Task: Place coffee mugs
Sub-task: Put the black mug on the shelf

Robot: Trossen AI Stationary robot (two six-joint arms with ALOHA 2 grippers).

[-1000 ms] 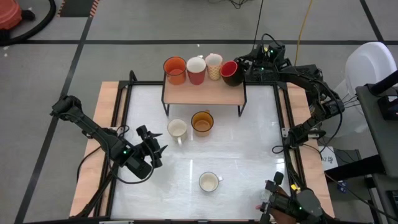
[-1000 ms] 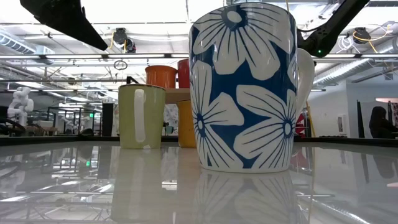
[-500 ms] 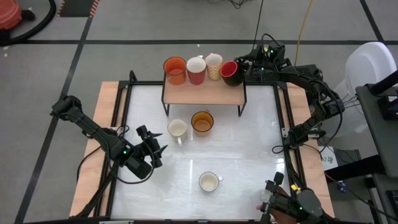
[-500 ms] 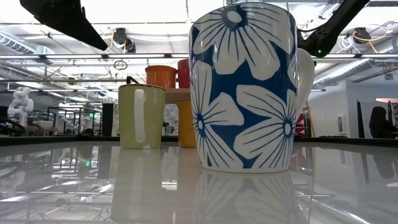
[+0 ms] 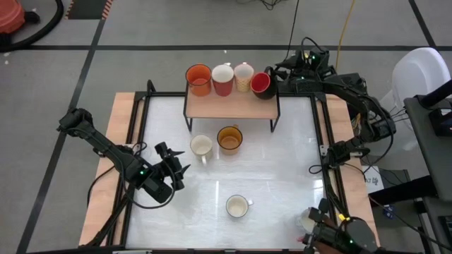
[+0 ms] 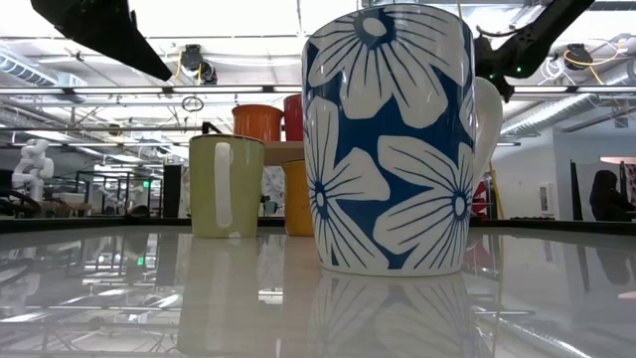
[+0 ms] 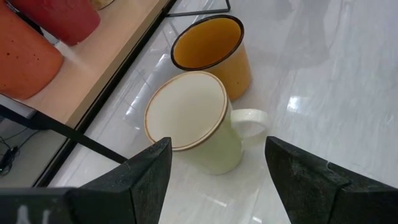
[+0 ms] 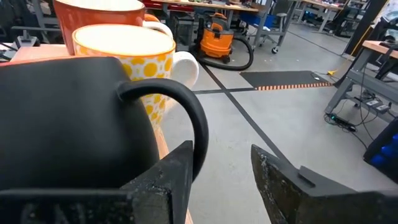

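High view puts the right pincer (image 5: 280, 73) just off the right end of the wooden shelf (image 5: 233, 106), beside the black mug with the red inside (image 5: 263, 84). In the right wrist view its fingers (image 8: 171, 180) stand apart, the mug's handle curving just in front of them, with no clamp on it as far as I can tell. Risk as I see it: that mug sits right at the shelf's end, so any sideways nudge from the arm could tip it off the edge, or shove it into the yellow-dotted mug (image 5: 244, 75) touching it on the far side. Orange mug (image 5: 198, 79) and red mug (image 5: 222, 78) fill the rest of the back row, but the shelf's front half is bare.

Left pincer (image 5: 173, 169) hovers over the table (image 5: 282, 162), fingers (image 7: 146, 177) apart and empty, with the cream mug (image 7: 196, 121) just ahead of it and the amber mug (image 7: 214, 53) right behind that, nearly touching. Reaching in could knock one into the other. The flowered mug (image 5: 238, 206) sits well apart, with plenty of open table around it.
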